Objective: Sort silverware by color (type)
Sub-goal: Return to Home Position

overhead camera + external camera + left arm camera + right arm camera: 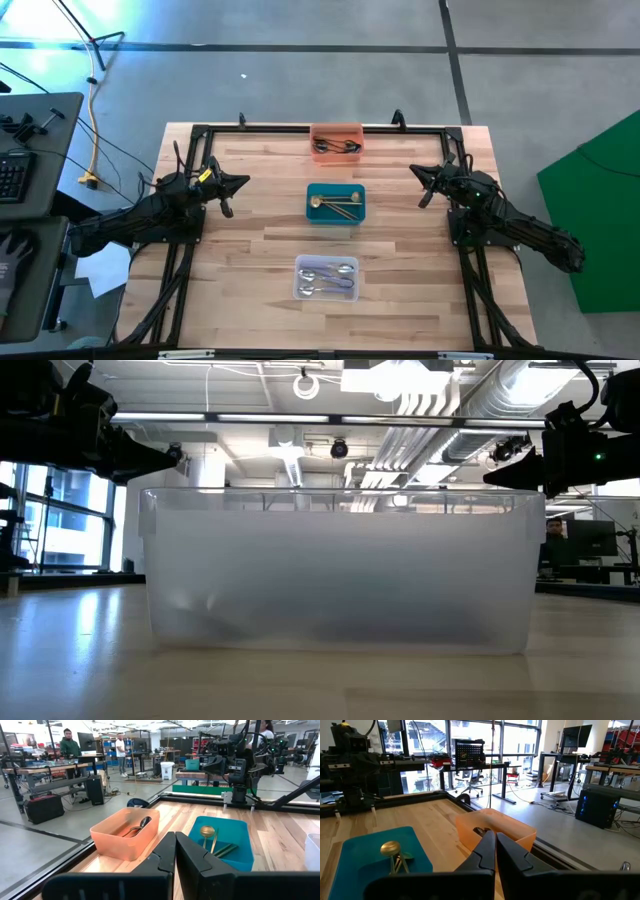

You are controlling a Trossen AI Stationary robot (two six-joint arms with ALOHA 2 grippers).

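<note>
The silverware lies sorted in three bins down the table's middle. Dark pieces (338, 147) lie in the orange bin (336, 130) at the far edge. Gold pieces (336, 204) lie in the teal bin (336, 190). Silver pieces (327, 279) lie in the clear bin (327, 262) near the front. My left gripper (243, 181) hovers at the table's left, shut and empty. My right gripper (415, 171) hovers at the table's right, shut and empty. In the left wrist view the orange bin (125, 837) and the teal bin (232, 851) show beyond the gripper (175, 841).
A black frame (300, 128) runs along the table's far edge and down both sides. In the low view the clear bin (338, 565) fills the middle. Bare wood (250, 260) lies between the bins and each arm. People stand in the room beyond.
</note>
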